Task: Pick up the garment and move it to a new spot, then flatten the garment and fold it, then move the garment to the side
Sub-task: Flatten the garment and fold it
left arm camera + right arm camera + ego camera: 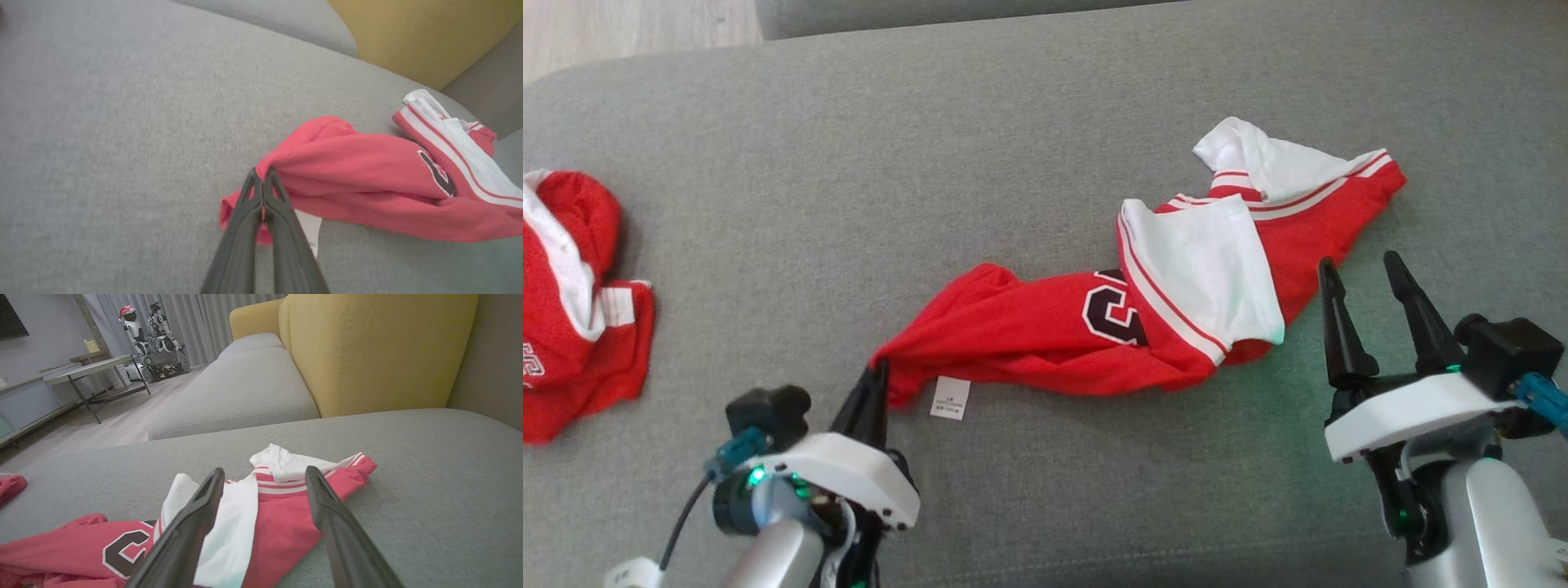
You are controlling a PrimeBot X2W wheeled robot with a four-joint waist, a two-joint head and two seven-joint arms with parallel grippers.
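Broadly, a grey sofa cushion (1045,98) spreads under everything, and in the right wrist view a yellow backrest (380,351) rises behind it. Across the middle of the cushion lies the red and white garment (1029,327), rumpled and stretched out from lower left to upper right in the head view, with its white, red-striped part bunched at the right end and a black numeral (1112,314) showing near the centre. A second red garment (564,302) sits crumpled at the cushion's far left edge, well apart from the first. The right gripper (1360,265) hangs just beside the garment's right end with its two dark fingers spread wide and nothing between them (its own wrist view looks through that gap at the white fabric). The left gripper (876,380) has its fingers pressed together on the garment's lower left corner, a fold of red cloth pinched at the tips, as the left wrist view shows plainly. A small white label (951,398) lies on the cushion just beside that pinched corner.
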